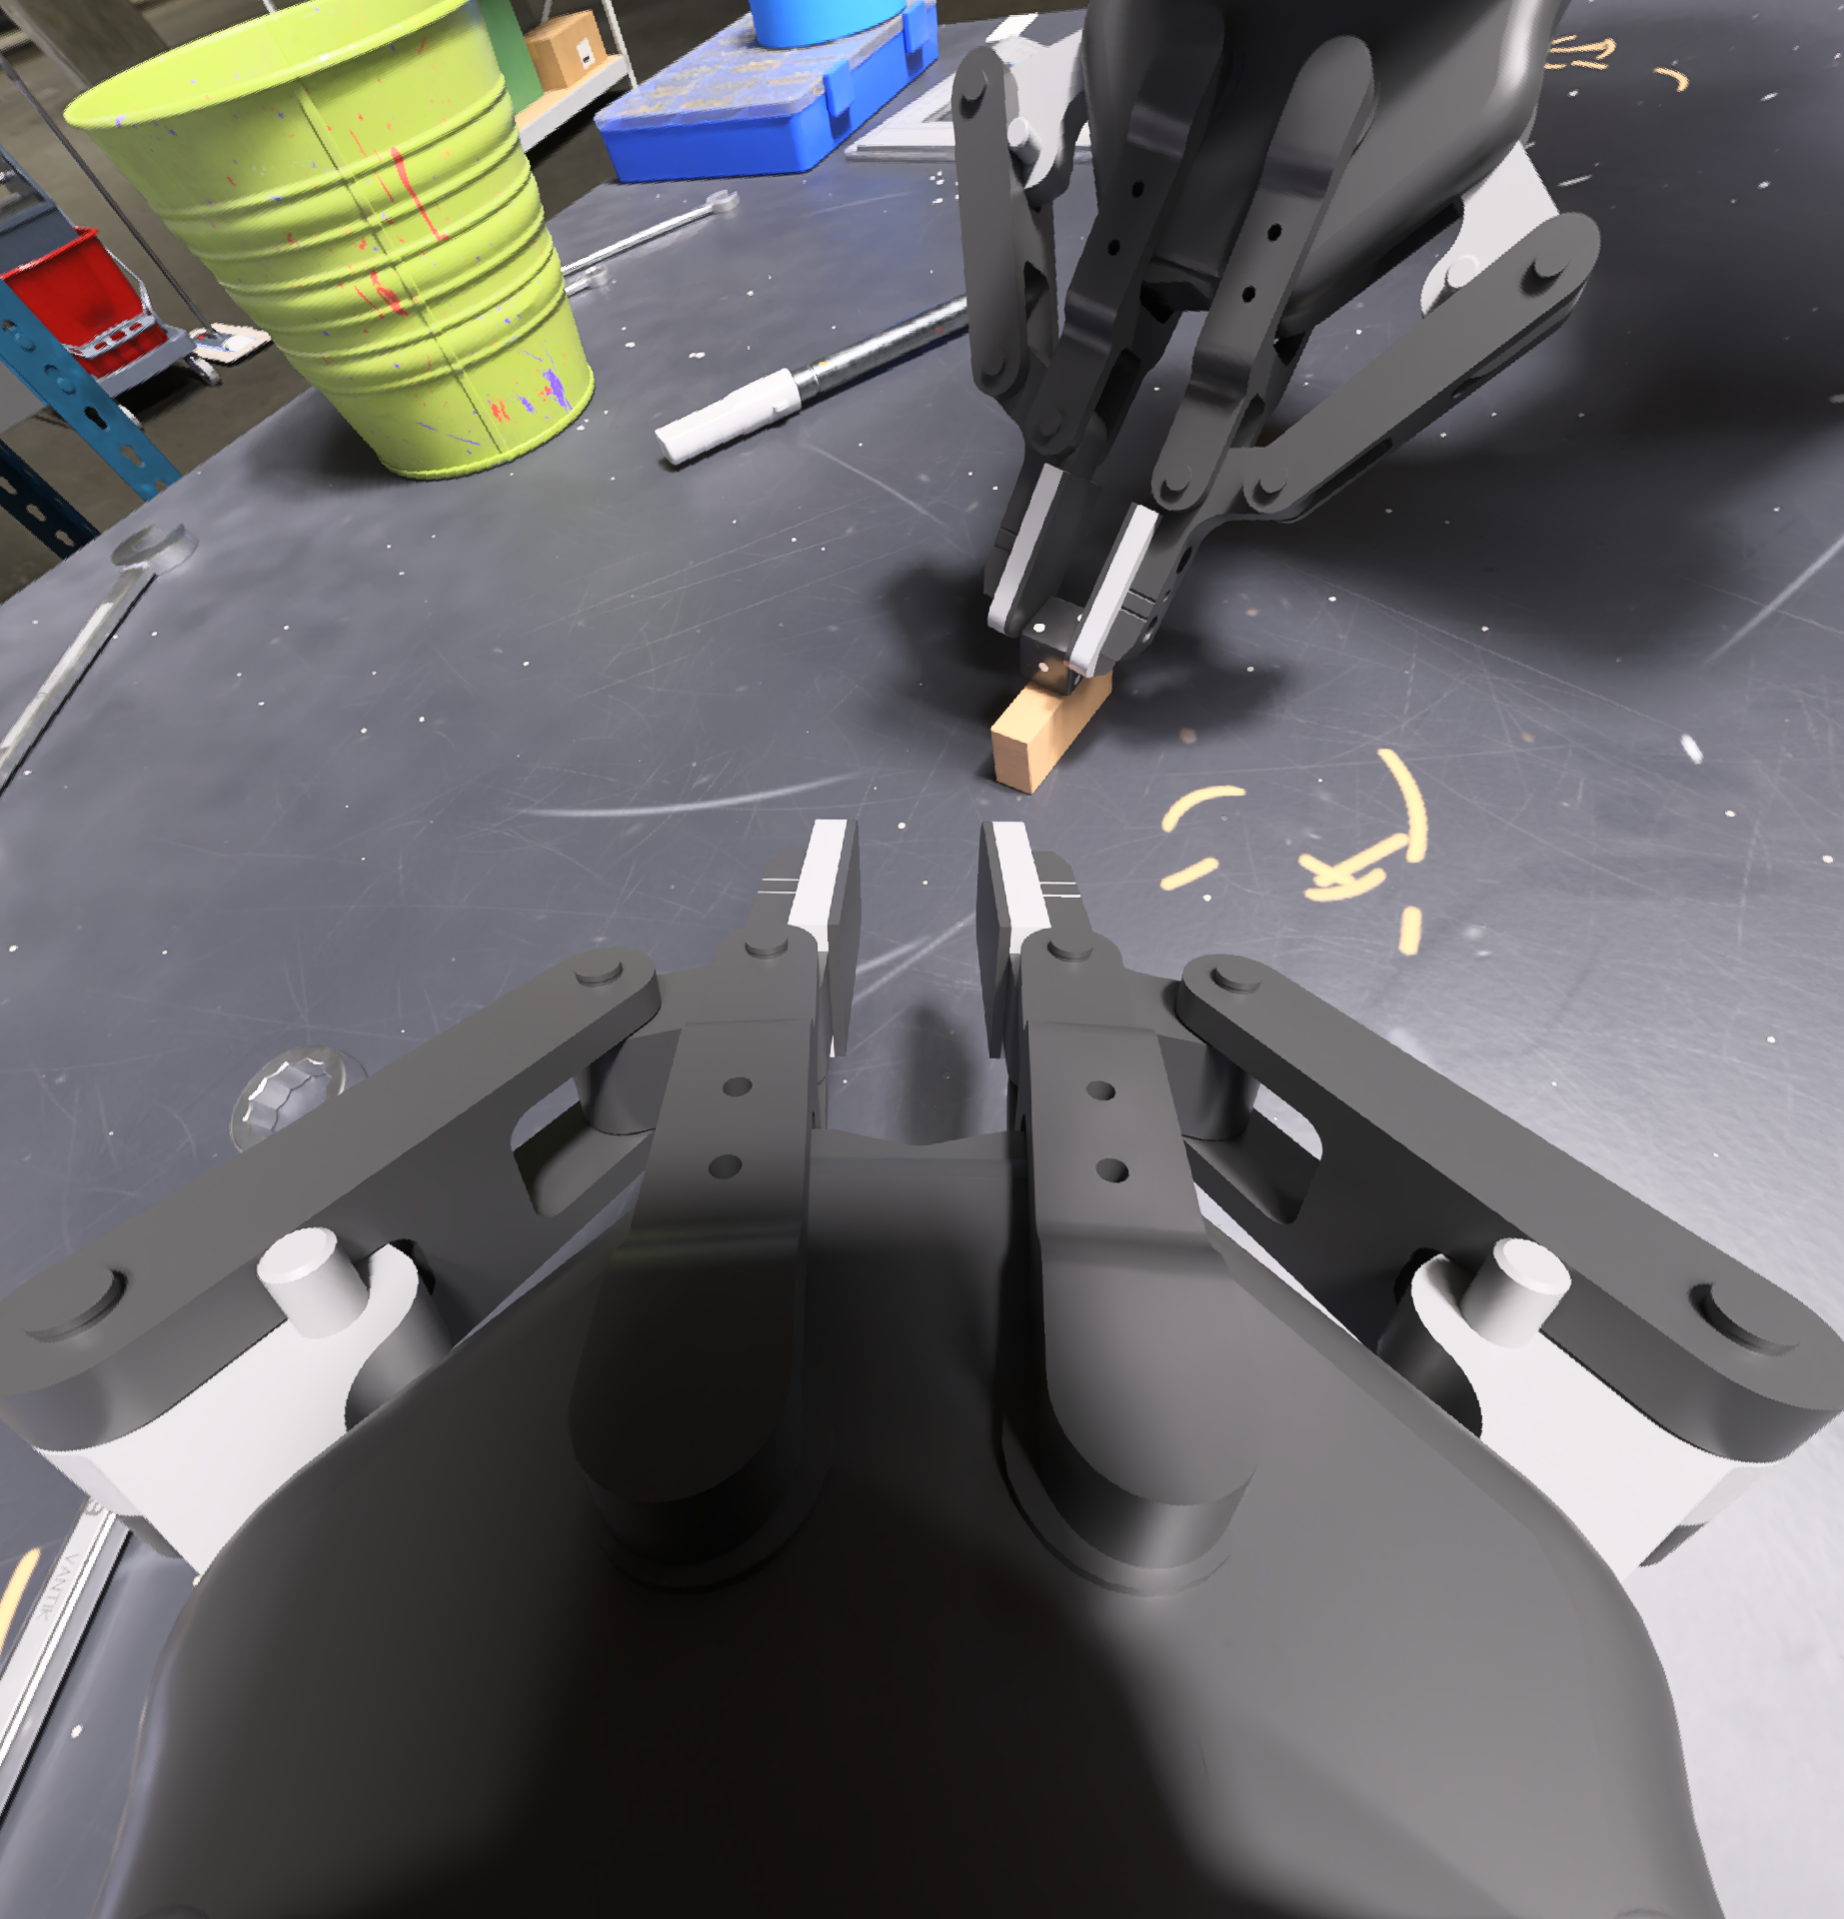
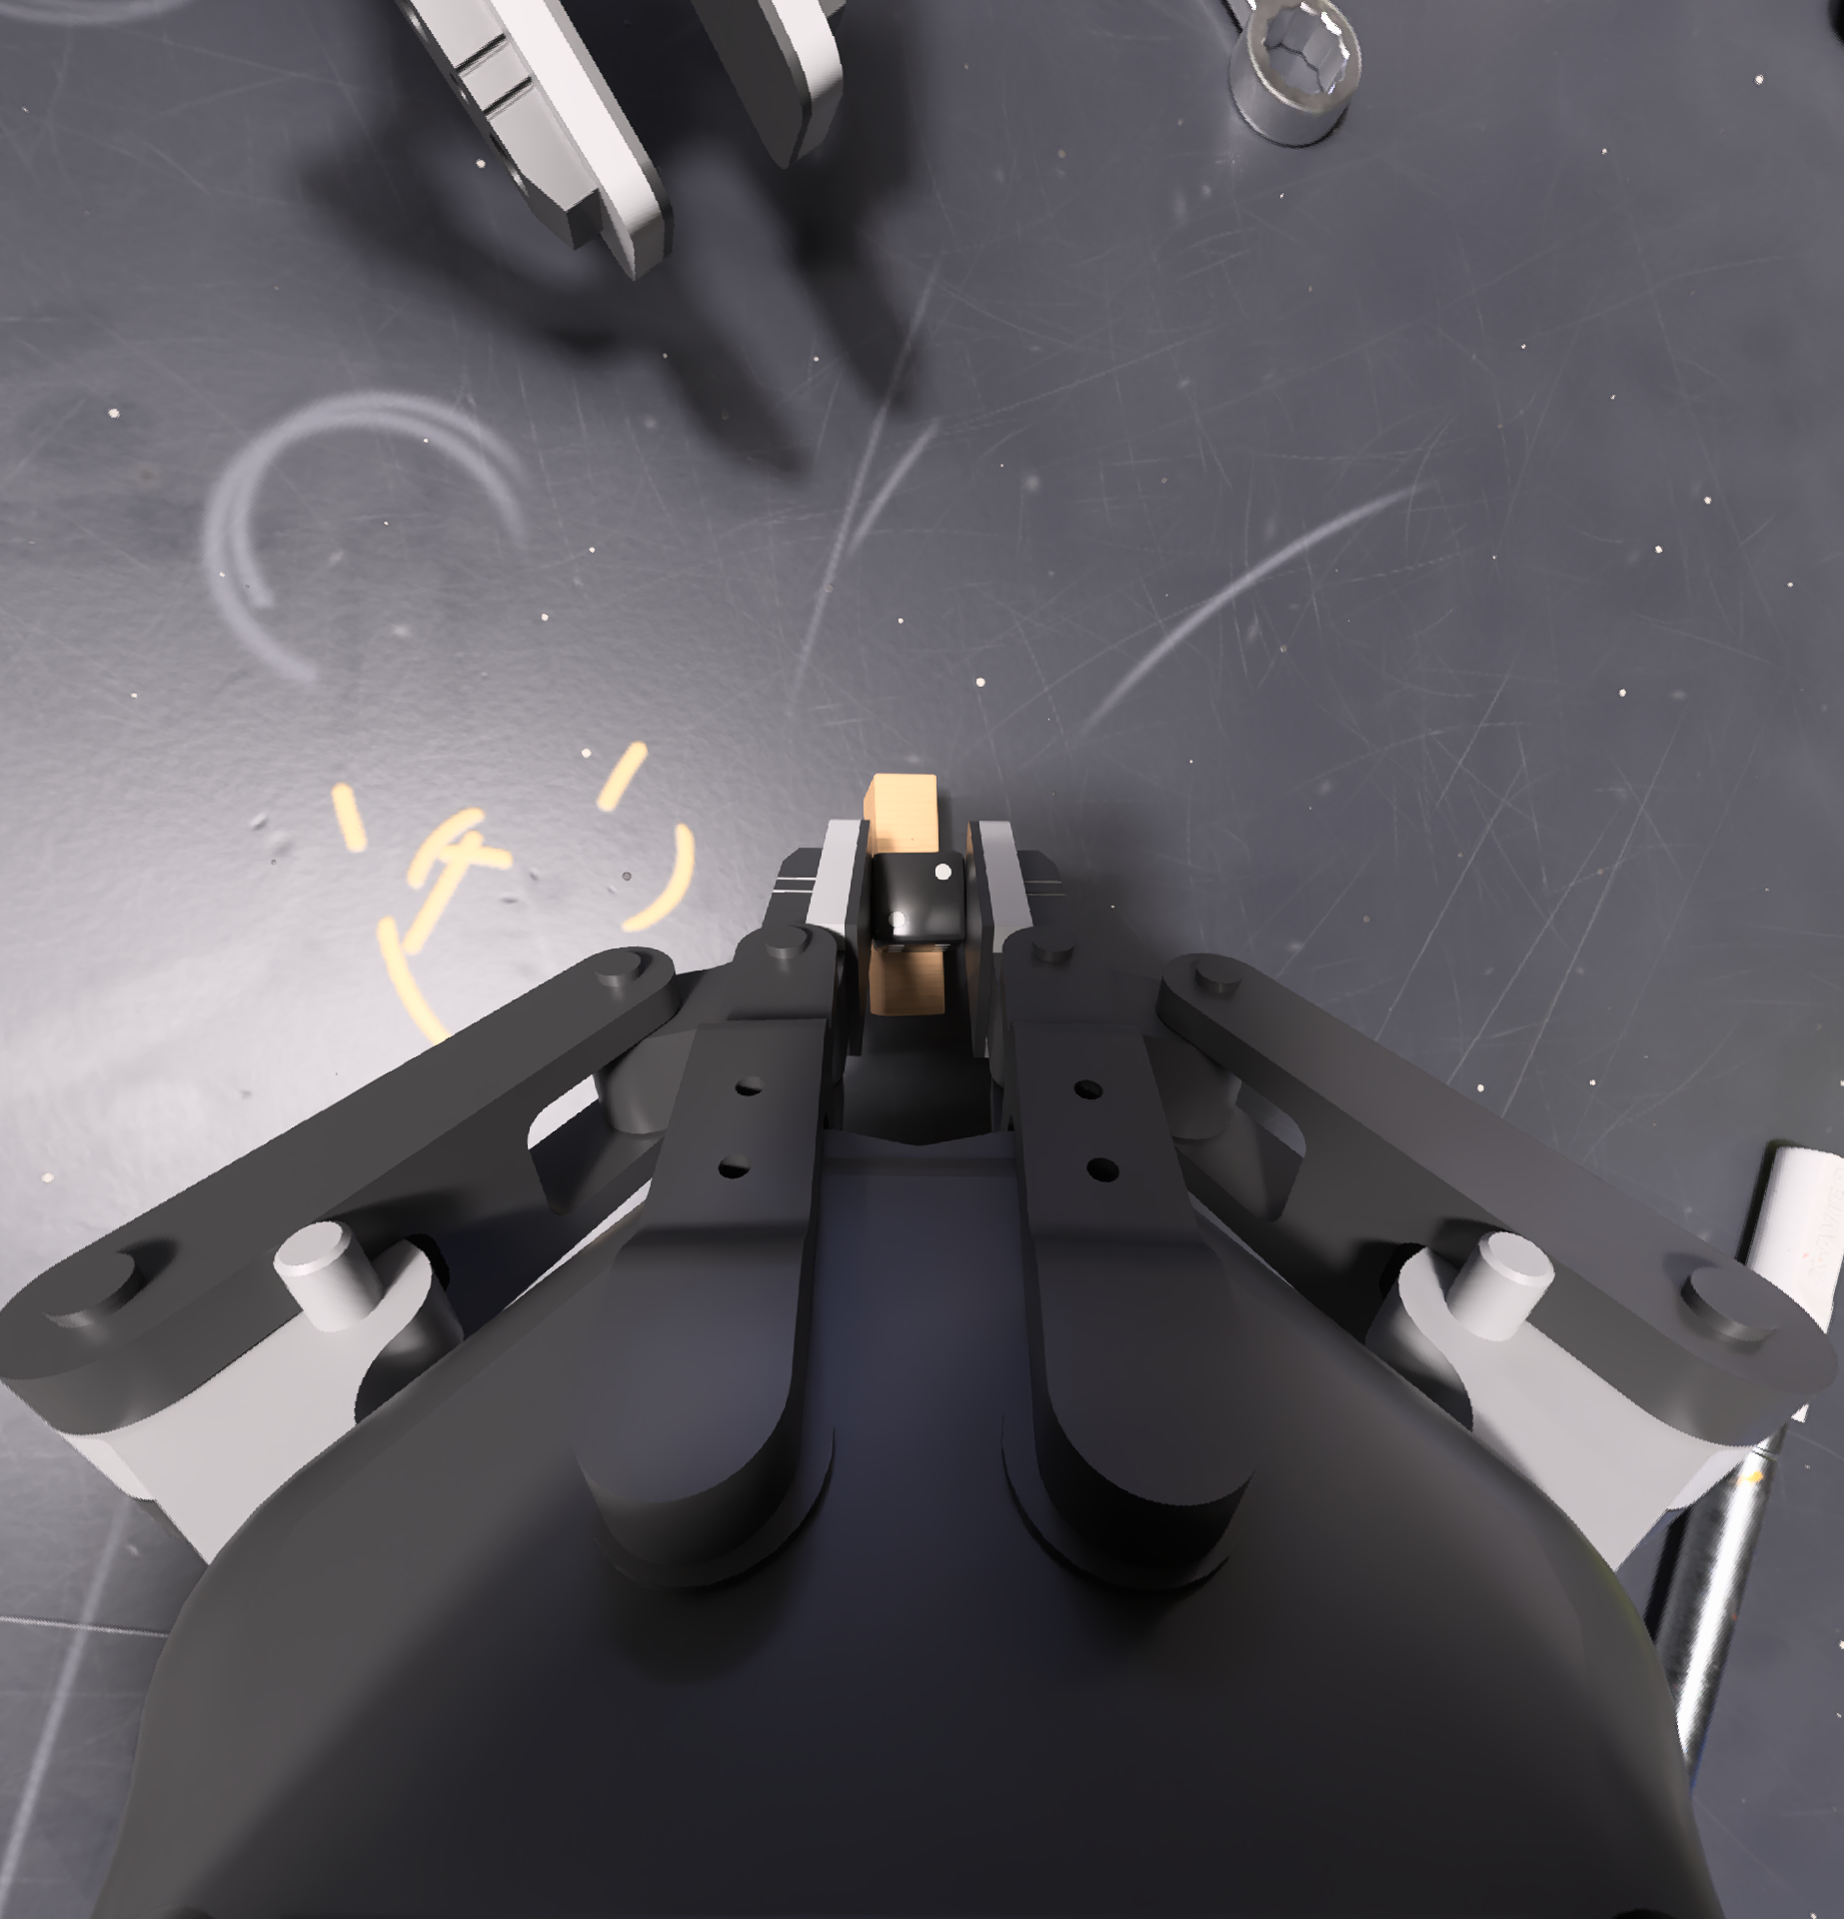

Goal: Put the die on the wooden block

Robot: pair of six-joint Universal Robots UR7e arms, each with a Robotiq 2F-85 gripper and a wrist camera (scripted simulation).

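A small black die (image 2: 915, 899) with white pips sits between the pads of my right gripper (image 2: 915, 883), which is shut on it, directly over a light wooden block (image 2: 902, 812). In the left wrist view the right gripper (image 1: 1063, 649) comes down from above onto the block (image 1: 1042, 732), with the die (image 1: 1052, 636) dark between its fingertips, at or just above the block's top. My left gripper (image 1: 917, 867) is open and empty, hovering over the dark table a short way in front of the block.
A lime-green paint-splashed bucket (image 1: 357, 228) stands at the back left, with a blue case (image 1: 762, 104) behind it. A white-handled tool (image 1: 793, 400) lies between bucket and right arm. Wrenches (image 1: 55, 665) lie at the left. The ring end of a wrench lies near the left gripper.
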